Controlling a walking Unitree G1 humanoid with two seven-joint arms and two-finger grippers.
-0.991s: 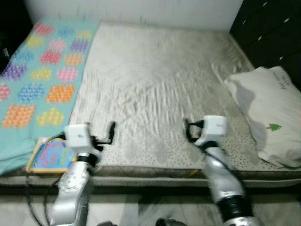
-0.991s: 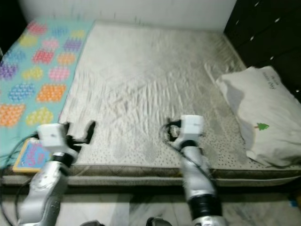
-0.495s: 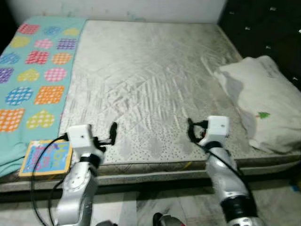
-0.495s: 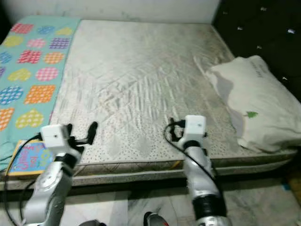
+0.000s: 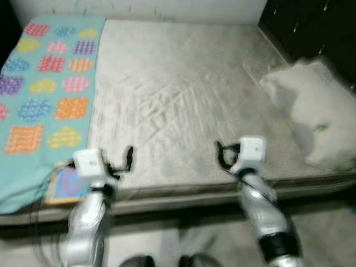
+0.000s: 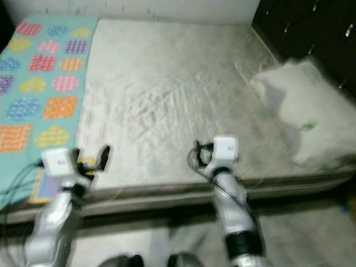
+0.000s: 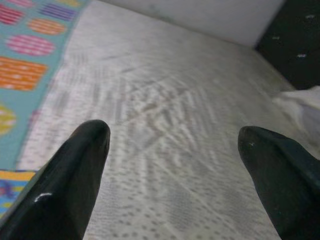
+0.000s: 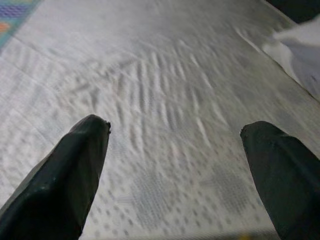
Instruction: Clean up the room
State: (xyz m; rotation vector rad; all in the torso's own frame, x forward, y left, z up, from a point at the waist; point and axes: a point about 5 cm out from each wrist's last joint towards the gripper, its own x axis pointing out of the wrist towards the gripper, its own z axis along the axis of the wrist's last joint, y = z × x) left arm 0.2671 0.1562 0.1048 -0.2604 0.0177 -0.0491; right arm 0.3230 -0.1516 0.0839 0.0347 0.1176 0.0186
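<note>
A bare grey mattress lies before me, blurred in the eye views. A teal blanket with colourful patches covers its left side. On the right side rests a white pillow. At the near left edge lies a colourful book. My left gripper hangs open over the near edge, just right of the book. Further right, my right gripper is open above the same edge. In the wrist views the left gripper and the right gripper hold nothing, with mattress beneath them.
Dark furniture stands at the far right behind the pillow. A white wall runs along the far side of the bed. Pale floor shows below the bed's front edge.
The whole picture has shifted and blurred, so the camera has moved. Both arms keep the same pose with fingers apart. Nothing on the bed has moved.
</note>
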